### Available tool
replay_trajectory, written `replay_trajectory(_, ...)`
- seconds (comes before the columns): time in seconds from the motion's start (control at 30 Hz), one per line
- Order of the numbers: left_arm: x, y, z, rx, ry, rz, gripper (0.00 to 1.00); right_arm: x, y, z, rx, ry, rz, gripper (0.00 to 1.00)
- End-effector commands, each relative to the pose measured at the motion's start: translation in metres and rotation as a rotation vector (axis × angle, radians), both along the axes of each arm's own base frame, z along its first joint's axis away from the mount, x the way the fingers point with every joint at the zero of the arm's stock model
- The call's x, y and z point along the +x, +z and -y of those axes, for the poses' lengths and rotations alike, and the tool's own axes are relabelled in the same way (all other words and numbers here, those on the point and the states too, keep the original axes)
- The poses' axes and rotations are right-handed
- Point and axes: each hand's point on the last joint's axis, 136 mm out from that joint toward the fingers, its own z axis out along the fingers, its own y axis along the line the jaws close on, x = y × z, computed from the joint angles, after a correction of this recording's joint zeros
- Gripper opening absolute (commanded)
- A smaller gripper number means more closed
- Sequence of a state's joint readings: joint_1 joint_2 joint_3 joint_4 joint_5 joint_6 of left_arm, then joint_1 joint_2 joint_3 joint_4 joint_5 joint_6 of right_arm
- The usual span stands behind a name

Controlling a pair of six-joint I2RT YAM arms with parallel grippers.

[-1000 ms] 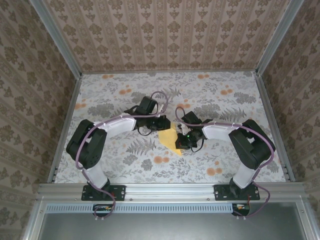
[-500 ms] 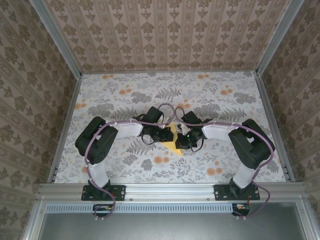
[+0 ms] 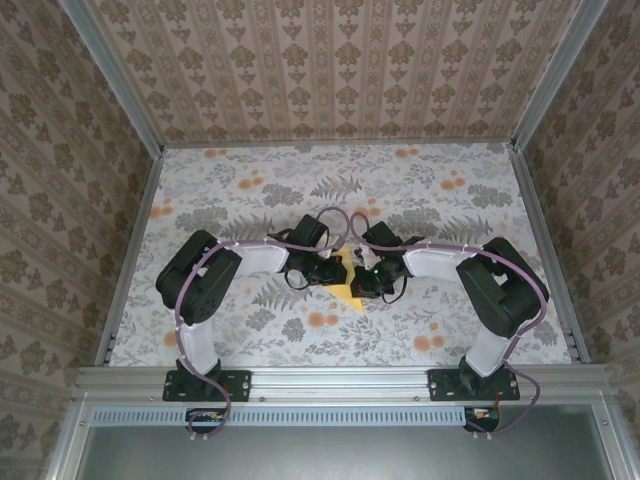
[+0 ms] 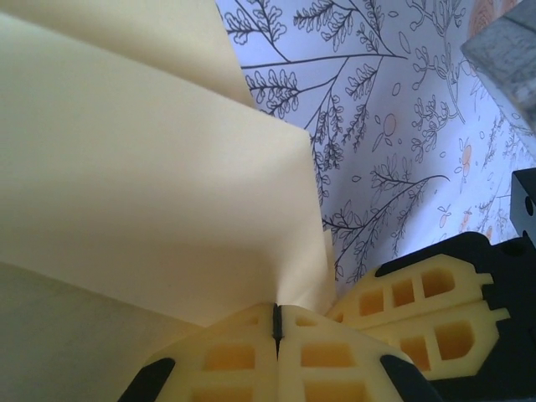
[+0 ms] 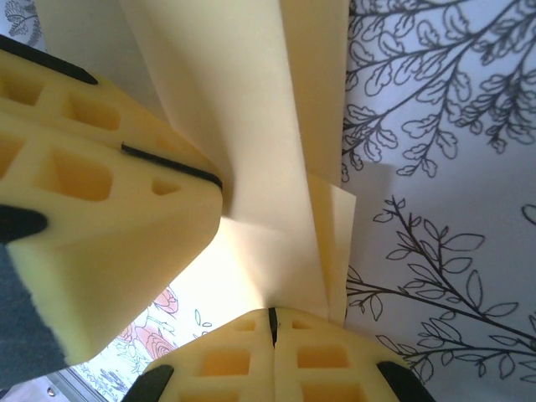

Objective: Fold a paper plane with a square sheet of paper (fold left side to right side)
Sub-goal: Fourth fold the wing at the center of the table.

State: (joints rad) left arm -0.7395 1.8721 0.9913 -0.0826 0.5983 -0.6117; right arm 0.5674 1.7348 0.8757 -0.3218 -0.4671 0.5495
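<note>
The yellow sheet of paper lies folded in layers at the middle of the flowered cloth, mostly covered from above by both grippers; its outline as a paper plane is hidden. My left gripper is shut on the sheet's left part. In the left wrist view, the paper runs straight into that gripper's closed seam. My right gripper is shut on the right part. In the right wrist view, stacked folded layers meet its closed seam, with the left gripper's fingers right beside.
The flowered tablecloth covers the whole table. Metal rails and patterned walls close it in on the left, right and back. The two arms meet wrist to wrist at the centre, their cables looping above.
The left arm has come down onto the paper and its gripper has shut on it. Less of the yellow sheet shows from above. The right arm has held still.
</note>
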Motion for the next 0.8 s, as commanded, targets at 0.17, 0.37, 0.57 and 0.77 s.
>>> replay_trajectory(0.17,0.01,-0.018,-0.011,0.07,0.009,0.014,0.05,-0.036,-0.043,0.043,-0.235,0.013,-0.124,0.0)
replay_trajectory(0.37,0.019,-0.025,-0.024,0.096,0.048,0.013,0.04,-0.039,-0.045,0.046,-0.247,0.015,-0.131,0.0)
replay_trajectory(0.57,0.031,-0.026,-0.035,0.109,0.066,0.027,0.04,-0.041,-0.045,0.047,-0.25,0.017,-0.135,0.0)
replay_trajectory(0.77,0.051,-0.026,-0.05,0.128,0.09,0.044,0.04,-0.042,-0.044,0.048,-0.248,0.017,-0.139,0.0)
